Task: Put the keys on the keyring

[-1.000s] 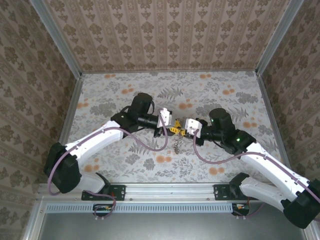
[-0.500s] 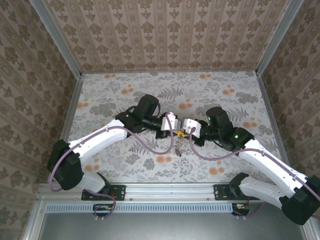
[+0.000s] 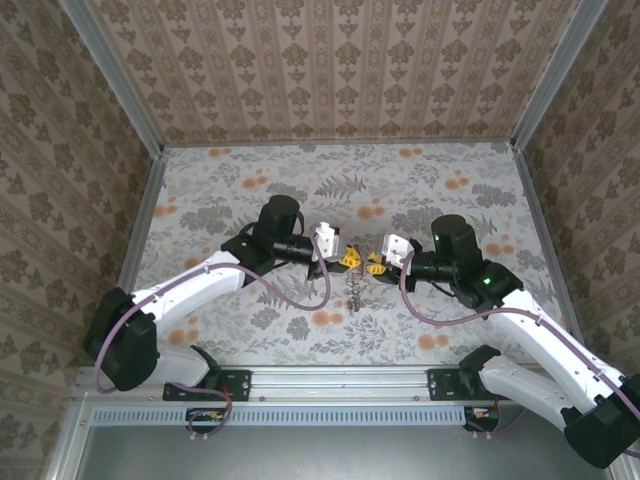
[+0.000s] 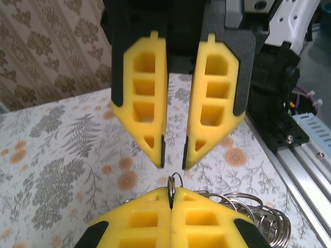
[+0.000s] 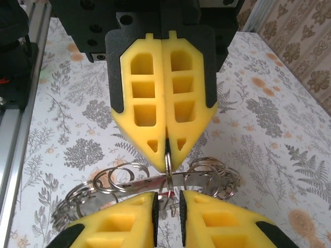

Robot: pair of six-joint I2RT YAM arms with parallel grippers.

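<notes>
Right wrist view: keyring (image 5: 212, 173) partly hidden behind right claw (image 5: 168, 200).

left arm (image 3: 200, 285) and right arm (image 3: 530, 325) both reach inward, wrists level and aimed straight at each other; left end effector (image 3: 348, 258) has its yellow fingers squeezed flush together, pinching the keyring (image 5: 204, 173); right end effector (image 3: 375, 266) is nose to nose with it, tips just apart, fingers cracked open with a narrow gap
</notes>
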